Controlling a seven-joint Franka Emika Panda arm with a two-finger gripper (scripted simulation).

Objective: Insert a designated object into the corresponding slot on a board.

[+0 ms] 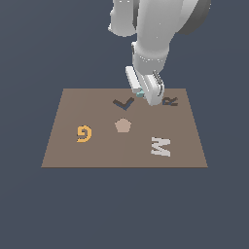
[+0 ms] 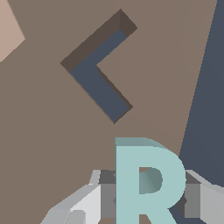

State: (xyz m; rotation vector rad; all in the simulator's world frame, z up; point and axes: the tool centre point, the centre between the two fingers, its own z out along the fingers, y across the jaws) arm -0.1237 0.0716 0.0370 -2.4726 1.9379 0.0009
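The light-teal "R" piece (image 2: 146, 179) is held between my gripper's fingers (image 2: 107, 192); in the exterior view only a sliver of it (image 1: 140, 93) shows at my gripper (image 1: 145, 93). My gripper is shut on it and hovers above the far edge of the brown board (image 1: 63, 146). The dark "R"-shaped slot (image 1: 170, 101) lies on the board toward the exterior view's right of my gripper. It is out of the wrist view.
A dark tick-shaped recess (image 1: 123, 103) (image 2: 97, 70) lies just beside my gripper. A tan pentagon (image 1: 123, 125), an orange "G" (image 1: 84, 133) and a whitish "M" (image 1: 161, 146) lie on the board nearer the front.
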